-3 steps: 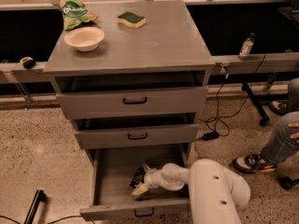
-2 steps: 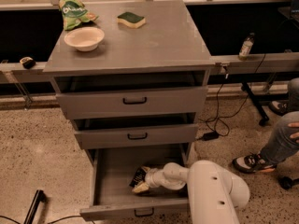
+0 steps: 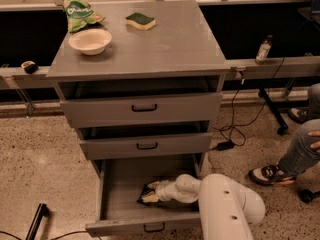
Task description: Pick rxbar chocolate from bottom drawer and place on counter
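Your gripper [image 3: 150, 197] has barely shifted, reaching low inside the bottom drawer [image 3: 120, 196] with the rxbar chocolate [image 3: 145, 189] right at its tip; clamped or apart, you cannot tell.

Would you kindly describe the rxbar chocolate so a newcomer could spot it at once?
The grey cabinet's bottom drawer is pulled open. Inside, at the claw, lies the rxbar chocolate, flat and black, unlike the green sponge on the counter.

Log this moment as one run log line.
phase: grasp | gripper: inside open bottom drawer, at rxbar chocolate | grasp: unclear | counter: bar not placed yet
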Available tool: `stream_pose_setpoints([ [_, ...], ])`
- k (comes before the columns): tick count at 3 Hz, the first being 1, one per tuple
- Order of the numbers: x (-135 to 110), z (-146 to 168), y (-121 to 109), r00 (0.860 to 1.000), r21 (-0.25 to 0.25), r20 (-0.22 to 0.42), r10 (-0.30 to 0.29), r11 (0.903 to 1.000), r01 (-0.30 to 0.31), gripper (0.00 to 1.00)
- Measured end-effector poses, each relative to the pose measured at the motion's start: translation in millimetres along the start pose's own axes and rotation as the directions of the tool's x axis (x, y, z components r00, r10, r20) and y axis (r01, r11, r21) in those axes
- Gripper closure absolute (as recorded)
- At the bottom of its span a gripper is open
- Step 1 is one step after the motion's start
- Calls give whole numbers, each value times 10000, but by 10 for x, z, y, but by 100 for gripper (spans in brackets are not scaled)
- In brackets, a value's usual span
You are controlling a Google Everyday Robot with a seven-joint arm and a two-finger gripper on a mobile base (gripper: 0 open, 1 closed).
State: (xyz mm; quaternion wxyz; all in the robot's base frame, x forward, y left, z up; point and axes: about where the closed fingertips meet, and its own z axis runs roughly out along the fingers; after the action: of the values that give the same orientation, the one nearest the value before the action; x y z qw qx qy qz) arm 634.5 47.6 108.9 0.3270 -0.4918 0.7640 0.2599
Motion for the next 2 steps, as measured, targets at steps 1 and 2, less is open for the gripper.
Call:
stream_pose_setpoints([
  [1,-3,-2,0,10000,0,0,0,10000,0,97],
  [2,-23,-20,2,10000,0,0,0,10000,0,100],
])
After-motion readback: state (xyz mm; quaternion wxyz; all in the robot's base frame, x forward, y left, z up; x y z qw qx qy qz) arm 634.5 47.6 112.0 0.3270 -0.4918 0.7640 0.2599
